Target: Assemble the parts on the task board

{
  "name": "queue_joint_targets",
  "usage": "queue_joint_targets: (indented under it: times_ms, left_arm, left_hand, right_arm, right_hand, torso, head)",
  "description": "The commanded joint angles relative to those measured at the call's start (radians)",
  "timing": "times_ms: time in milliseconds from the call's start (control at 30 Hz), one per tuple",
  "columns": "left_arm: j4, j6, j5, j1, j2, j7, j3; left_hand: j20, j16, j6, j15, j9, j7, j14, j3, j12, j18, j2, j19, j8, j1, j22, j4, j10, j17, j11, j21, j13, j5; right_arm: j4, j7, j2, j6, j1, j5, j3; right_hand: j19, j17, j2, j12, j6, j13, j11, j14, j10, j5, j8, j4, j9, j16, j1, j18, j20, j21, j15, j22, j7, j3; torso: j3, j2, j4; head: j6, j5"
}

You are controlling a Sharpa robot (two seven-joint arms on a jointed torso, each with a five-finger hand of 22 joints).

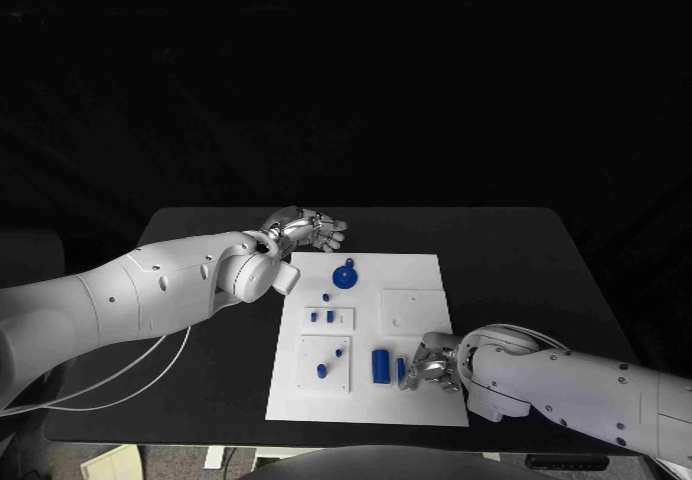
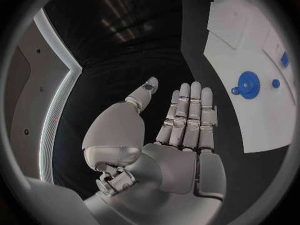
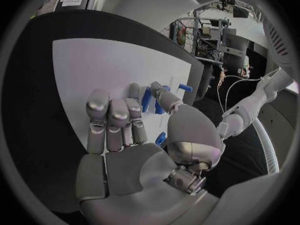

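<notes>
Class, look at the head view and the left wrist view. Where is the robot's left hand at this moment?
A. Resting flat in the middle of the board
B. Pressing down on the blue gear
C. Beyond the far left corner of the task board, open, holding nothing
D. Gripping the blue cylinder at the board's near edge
C: the left hand is off the far left corner of the task board, fingers apart and empty, clear of the blue gear.

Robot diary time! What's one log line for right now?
left hand: open, off board's far edge | right hand: fingers at blue cylinder | blue gear: on task board

The black table carries the white task board, seemingly flat.
</notes>
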Motion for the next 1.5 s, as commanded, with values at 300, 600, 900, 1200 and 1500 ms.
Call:
queue_joint_targets:
  times_ms: [300, 600, 900, 1200, 1500]
  left_arm:
    - [0.003, 0.014, 0.003, 0.001, -0.001, 0.004, 0.001]
    - [0.003, 0.015, 0.003, 0.001, -0.001, 0.004, 0.001]
    - [0.002, 0.017, 0.003, 0.001, 0.000, 0.002, 0.001]
    - [0.002, 0.017, 0.002, 0.001, -0.005, -0.001, 0.000]
    - [0.001, 0.020, 0.002, 0.001, -0.002, -0.001, 0.000]
  left_hand:
    - [0.000, -0.005, -0.008, 0.000, -0.002, -0.001, 0.007, 0.000, 0.001, 0.021, 0.000, 0.002, 0.005, -0.011, 0.001, 0.003, -0.005, 0.002, -0.001, -0.007, -0.001, 0.000]
    - [0.000, -0.005, -0.008, 0.000, -0.002, -0.001, 0.007, 0.000, 0.001, 0.021, 0.000, 0.002, 0.005, -0.011, 0.001, 0.003, -0.005, 0.002, -0.001, -0.007, -0.001, 0.000]
    - [0.000, -0.006, -0.009, 0.000, -0.002, -0.001, 0.007, 0.000, 0.002, 0.021, 0.000, 0.002, 0.005, -0.010, 0.002, 0.003, -0.005, 0.003, -0.001, -0.007, -0.001, 0.000]
    - [0.000, -0.006, -0.008, 0.000, -0.002, -0.001, 0.007, 0.000, 0.002, 0.021, 0.000, 0.002, 0.005, -0.011, 0.002, 0.003, -0.005, 0.004, -0.001, -0.007, -0.001, -0.001]
    - [0.000, -0.007, -0.008, 0.000, -0.002, -0.002, 0.008, 0.000, 0.002, 0.021, 0.000, 0.002, 0.005, -0.011, 0.002, 0.003, -0.005, 0.005, -0.001, -0.007, -0.001, -0.001]
  right_arm:
    - [-0.007, -0.011, 0.000, 0.014, -0.003, 0.008, -0.002]
    - [-0.014, -0.016, 0.003, 0.033, -0.003, 0.009, -0.002]
    - [-0.037, -0.012, 0.019, 0.043, -0.003, 0.009, -0.002]
    - [-0.053, -0.014, 0.026, 0.059, -0.005, 0.012, -0.002]
    - [-0.062, -0.025, 0.025, 0.084, -0.005, 0.028, -0.003]
  right_hand:
    - [-0.005, 0.002, 0.025, 0.001, 0.002, 0.003, -0.002, -0.002, 0.004, -0.005, -0.004, -0.010, -0.001, -0.004, 0.005, 0.059, -0.003, 0.005, -0.006, 0.013, -0.002, 0.078]
    - [-0.003, 0.003, 0.032, 0.006, 0.006, 0.007, -0.003, -0.001, 0.011, -0.005, -0.002, -0.031, 0.001, -0.002, 0.009, 0.059, -0.001, 0.010, -0.006, 0.014, -0.002, 0.117]
    - [-0.003, 0.002, 0.051, 0.013, 0.012, 0.014, -0.003, 0.000, 0.023, -0.006, 0.002, -0.046, 0.002, -0.002, 0.009, 0.059, 0.003, 0.012, -0.005, 0.014, -0.003, 0.135]
    - [-0.003, 0.002, 0.052, 0.017, 0.014, 0.018, -0.004, 0.000, 0.029, -0.005, 0.003, -0.054, 0.003, -0.002, 0.005, 0.059, 0.005, 0.013, -0.005, 0.014, -0.004, 0.136]
    - [-0.003, 0.002, 0.054, 0.020, 0.017, 0.021, -0.004, 0.001, 0.035, -0.004, 0.004, -0.062, 0.003, -0.002, -0.006, 0.059, 0.007, 0.014, -0.005, 0.014, -0.004, 0.132]
  torso:
    - [0.0002, -0.001, -0.0006]
    - [0.0002, -0.001, -0.0007]
    - [0.0008, 0.000, 0.0002]
    - [0.0018, -0.001, -0.0002]
    - [0.0003, 0.000, -0.0009]
  head:
    - [-0.003, 0.003]
    - [-0.003, 0.003]
    - [-0.005, 0.002]
    - [-0.006, 0.001]
    - [-0.005, 0.001]
